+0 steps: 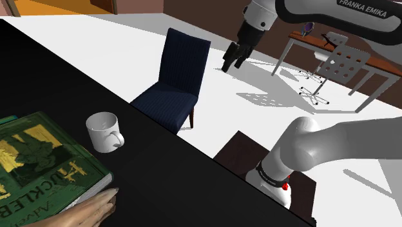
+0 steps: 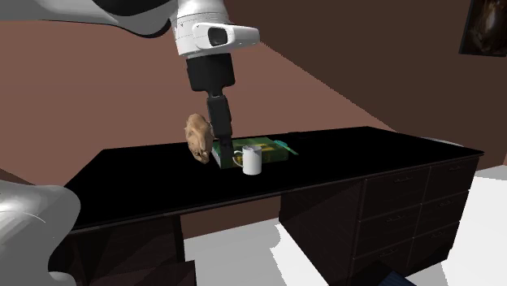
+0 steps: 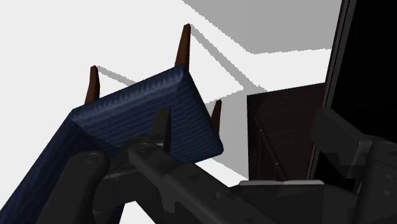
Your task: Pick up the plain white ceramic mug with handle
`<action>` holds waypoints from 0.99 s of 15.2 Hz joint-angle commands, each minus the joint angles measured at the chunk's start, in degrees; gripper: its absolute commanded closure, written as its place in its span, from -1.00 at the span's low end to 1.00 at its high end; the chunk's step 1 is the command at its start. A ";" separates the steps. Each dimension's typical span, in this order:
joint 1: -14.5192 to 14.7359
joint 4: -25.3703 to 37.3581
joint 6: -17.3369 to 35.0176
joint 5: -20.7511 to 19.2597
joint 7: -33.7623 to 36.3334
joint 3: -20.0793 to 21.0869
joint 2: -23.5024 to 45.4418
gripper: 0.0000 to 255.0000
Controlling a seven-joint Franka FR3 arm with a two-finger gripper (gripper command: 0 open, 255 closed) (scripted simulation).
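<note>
Book (image 1: 38, 161) nearest; mug (image 1: 103, 131) upright, handle toward shoulder view's lower right; claw (image 1: 232, 64) state unclear.

A navy blue chair (image 3: 137, 118) with a ribbed fabric seat lay just beyond the gripper (image 3: 210, 191), whose black body crossed in front of it. Three tapered brown legs (image 3: 183, 44) stuck out from the seat. Beyond the chair spread a white floor (image 3: 51, 38) crossed by grey shadows (image 3: 267, 25). Beside the chair stood a dark brown block (image 3: 280, 133), and next to it ran the black edge of the table (image 3: 375, 63).
</note>
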 commanded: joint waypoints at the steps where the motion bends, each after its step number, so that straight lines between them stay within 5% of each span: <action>1: 0.00 0.00 0.00 0.00 0.00 0.00 0.00 -1.00; 15: 5.39 12.68 6.64 2.79 8.47 12.69 23.66 -1.00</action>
